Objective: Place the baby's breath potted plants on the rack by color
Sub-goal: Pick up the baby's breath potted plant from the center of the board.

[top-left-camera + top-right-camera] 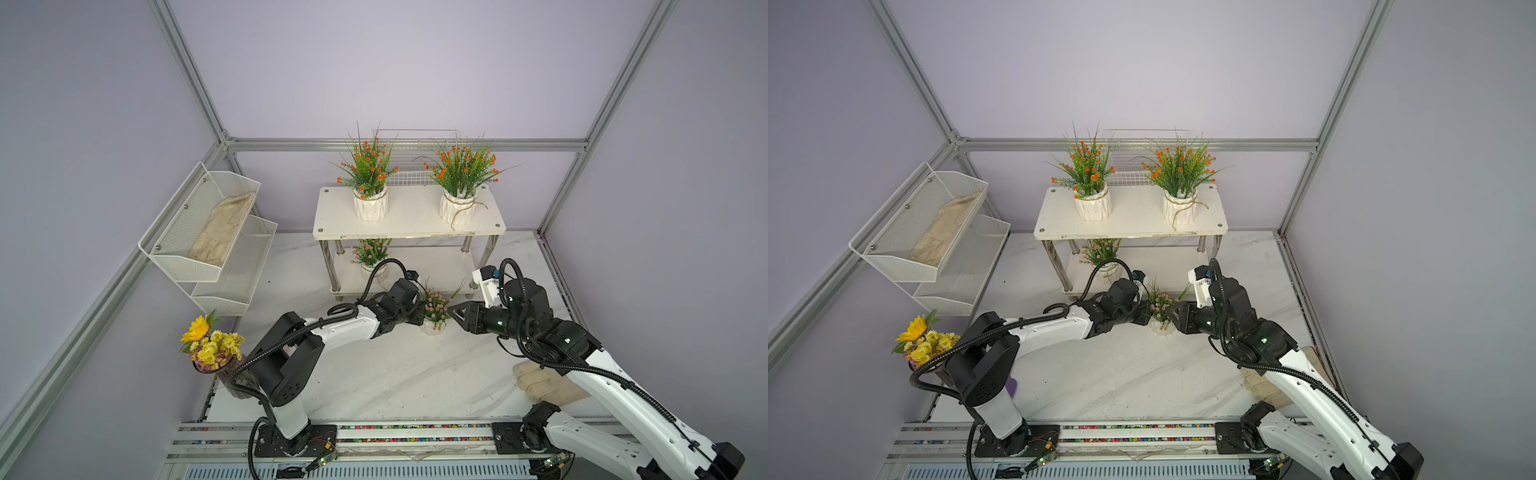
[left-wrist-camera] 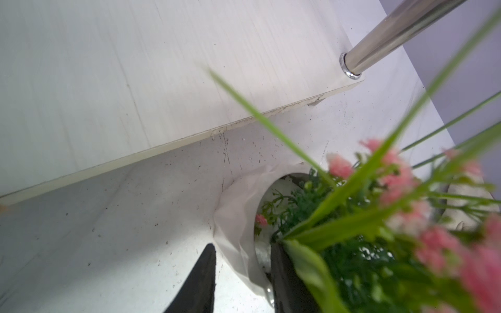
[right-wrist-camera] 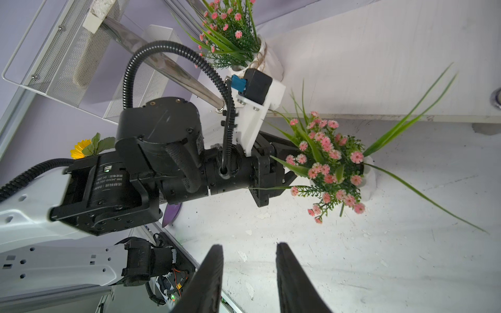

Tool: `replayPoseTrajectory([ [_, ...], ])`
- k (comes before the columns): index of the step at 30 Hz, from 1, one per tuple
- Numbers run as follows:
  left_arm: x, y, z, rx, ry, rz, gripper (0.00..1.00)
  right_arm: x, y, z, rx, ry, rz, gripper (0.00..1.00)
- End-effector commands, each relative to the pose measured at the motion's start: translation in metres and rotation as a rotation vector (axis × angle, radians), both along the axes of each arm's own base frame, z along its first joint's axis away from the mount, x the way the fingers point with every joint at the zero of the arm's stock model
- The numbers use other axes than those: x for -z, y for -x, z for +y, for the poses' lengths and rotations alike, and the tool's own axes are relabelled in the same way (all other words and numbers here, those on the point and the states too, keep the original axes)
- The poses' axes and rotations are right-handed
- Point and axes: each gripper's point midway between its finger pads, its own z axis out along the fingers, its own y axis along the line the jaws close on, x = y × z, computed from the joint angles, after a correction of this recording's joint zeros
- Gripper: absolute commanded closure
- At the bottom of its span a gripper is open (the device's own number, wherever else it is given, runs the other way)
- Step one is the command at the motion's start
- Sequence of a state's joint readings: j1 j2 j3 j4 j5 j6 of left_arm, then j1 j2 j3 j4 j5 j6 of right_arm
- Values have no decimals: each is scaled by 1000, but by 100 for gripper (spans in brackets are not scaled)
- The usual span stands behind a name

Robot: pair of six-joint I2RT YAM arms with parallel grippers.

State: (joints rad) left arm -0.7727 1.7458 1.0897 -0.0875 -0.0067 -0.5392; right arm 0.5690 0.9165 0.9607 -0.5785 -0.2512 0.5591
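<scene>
The marble-patterned desk carries the rack at its back. Two orange plants stand on its top board. One pink plant stands on the lower shelf, toward the left arm's side, and the shelf beside it is bare. The last pink plant stands upright on the desk just in front of the rack, between the two arms.

The step in hand looks like the left arm's pickup of this plant. The left gripper straddles the wall of the white pot, one finger outside and one inside the rim. I cannot tell whether the fingers already pinch the wall. The right gripper hangs near the foliage with its fingers spread and nothing between them.

- **Grip:** a hold on one wall is off-centre, so the pot will likely tilt unless the pinch is firm and deep.
- **Lift:** raise it only enough to clear the lower shelf's edge, because the tall blades must pass under the top board.
- **Placing:** aim for the bare stretch, clear of the chrome leg and the standing pink plant.
- **Other arm:** keeping the right arm out of the path would help.
</scene>
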Motion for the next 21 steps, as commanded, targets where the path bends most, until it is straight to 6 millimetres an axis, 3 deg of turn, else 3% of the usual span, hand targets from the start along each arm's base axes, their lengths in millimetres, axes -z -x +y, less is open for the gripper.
replayPoseTrajectory([
  [1,-18,-5,-13,11,27,-21,68,5,2,-7,13,19,-3,64],
  [21,-14,-5,-27,45,-91,-6,72,8,2,-7,6,24,-1,63],
])
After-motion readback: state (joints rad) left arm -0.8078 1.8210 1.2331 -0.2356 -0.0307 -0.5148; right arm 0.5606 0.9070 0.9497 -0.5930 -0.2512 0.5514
